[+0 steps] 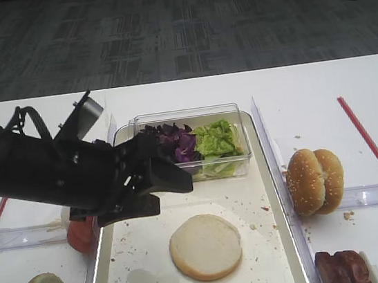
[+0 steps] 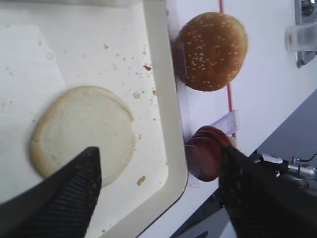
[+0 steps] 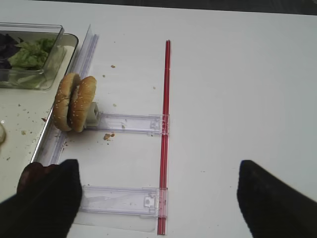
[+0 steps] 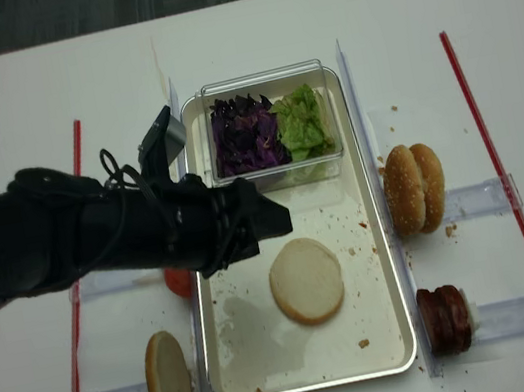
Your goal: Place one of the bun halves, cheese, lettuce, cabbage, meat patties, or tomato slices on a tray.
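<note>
Exterior high view: 1 bun half (image 1: 206,247) lies cut face up on tray (image 1: 275,242) floor, mid-tray. Left gripper (image 1: 174,175) hovers just above/behind it, jaws part open, holding nothing. Looks like the release step; next move prob needs arm lifted clear w/o nudging bun.

The tray (image 4: 388,265) is shiny metal with a matt, crumb-speckled floor. The tub (image 4: 264,80) is clear glossy plastic. The white counter (image 4: 431,4) looks smooth and matt.
</note>
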Robot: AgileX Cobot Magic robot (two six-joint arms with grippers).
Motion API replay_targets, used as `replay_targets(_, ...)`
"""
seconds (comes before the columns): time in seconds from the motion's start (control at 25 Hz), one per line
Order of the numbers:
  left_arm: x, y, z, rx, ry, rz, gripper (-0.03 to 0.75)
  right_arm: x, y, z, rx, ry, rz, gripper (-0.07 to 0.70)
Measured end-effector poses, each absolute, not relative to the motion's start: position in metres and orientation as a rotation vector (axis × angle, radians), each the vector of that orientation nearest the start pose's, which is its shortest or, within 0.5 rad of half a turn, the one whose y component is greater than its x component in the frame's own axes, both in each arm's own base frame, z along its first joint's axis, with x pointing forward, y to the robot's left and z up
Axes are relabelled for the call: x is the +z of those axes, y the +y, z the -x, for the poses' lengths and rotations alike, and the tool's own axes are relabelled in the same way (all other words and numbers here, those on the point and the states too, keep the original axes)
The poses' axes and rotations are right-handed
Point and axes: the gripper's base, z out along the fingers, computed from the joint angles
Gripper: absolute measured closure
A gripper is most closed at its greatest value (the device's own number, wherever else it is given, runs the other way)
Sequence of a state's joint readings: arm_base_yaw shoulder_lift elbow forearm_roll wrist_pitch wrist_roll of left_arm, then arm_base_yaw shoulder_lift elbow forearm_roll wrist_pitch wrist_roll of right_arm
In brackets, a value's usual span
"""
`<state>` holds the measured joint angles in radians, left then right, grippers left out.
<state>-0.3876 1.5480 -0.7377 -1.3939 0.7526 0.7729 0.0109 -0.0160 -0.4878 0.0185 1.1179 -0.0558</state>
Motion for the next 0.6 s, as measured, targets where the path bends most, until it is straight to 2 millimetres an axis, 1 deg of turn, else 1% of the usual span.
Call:
replay_targets(0.2, 0.241, -0.157, -0.219, -1.345, 2.465, -0.167, 0.218, 0.269, 0.001, 0.008, -0.005, 2.096, 0.071, -0.032)
replay_targets(0.32, 0.257, -0.154, -0.211, -1.359, 2.417, -0.193, 0.218, 0.269, 0.001, 0.008, -0.005, 2.096, 0.071, -0.032)
replay_targets(0.44, 0.261, -0.151, -0.206, -1.33, 2.43, -0.207, 0.218, 0.269, 0.001, 0.008, -0.005, 2.096, 0.071, -0.032)
replay_targets(0.6, 0.253, -0.146, -0.203, -1.212, 2.533, -0.233, 0.218, 0.269, 0.001, 0.008, -0.005, 2.096, 0.071, -0.032)
